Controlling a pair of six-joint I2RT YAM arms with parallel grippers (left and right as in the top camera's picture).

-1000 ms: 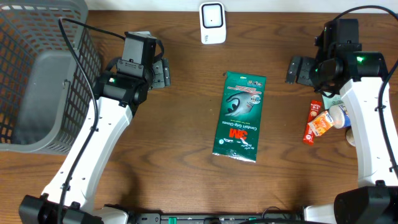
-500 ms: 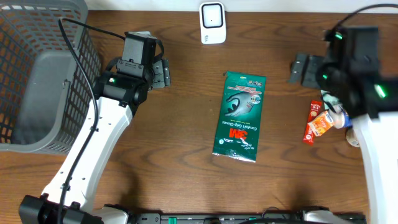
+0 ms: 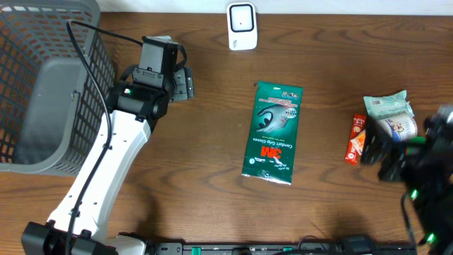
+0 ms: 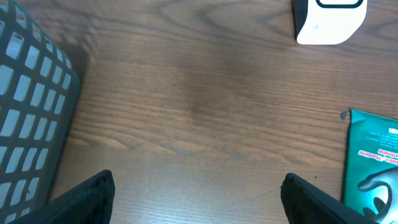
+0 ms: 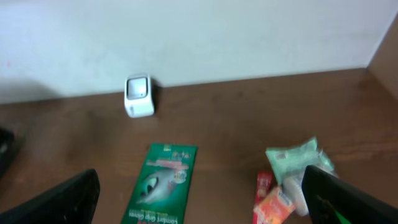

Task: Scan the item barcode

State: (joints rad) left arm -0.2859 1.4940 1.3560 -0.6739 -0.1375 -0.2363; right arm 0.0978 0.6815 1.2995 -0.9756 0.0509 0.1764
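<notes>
Left gripper (image 3: 188, 83) hung with its jaws wide apart and nothing between them, high over bare table (image 3: 212, 184), its wrist view showing only wood grain between the two fingers. Right gripper (image 3: 373, 149) was likewise spread wide and empty, though it was blurred in the overhead view and hard to place exactly.

Between the arms the green glove packet (image 3: 274, 132) lay flat at mid-table, printed face up, touching neither gripper. Its long axis ran from the robot's side toward the scanner (image 3: 241, 26), the far end leaning slightly to the right. The scanner stood beyond that far end and a little to its left, apart from the packet. From the left gripper the packet lay to the right, its far end about level with the fingers. From the right gripper it lay to the left. Neither arm looked clearly the nearer.

Bare wood ran along both long edges of the packet, so either side seemed open for an approach. The basket (image 3: 14, 42) sat well off to the left. A red sachet (image 3: 357, 139) and a pale green pouch (image 3: 388, 106) crowded the right gripper. No barcode showed on the upturned face
</notes>
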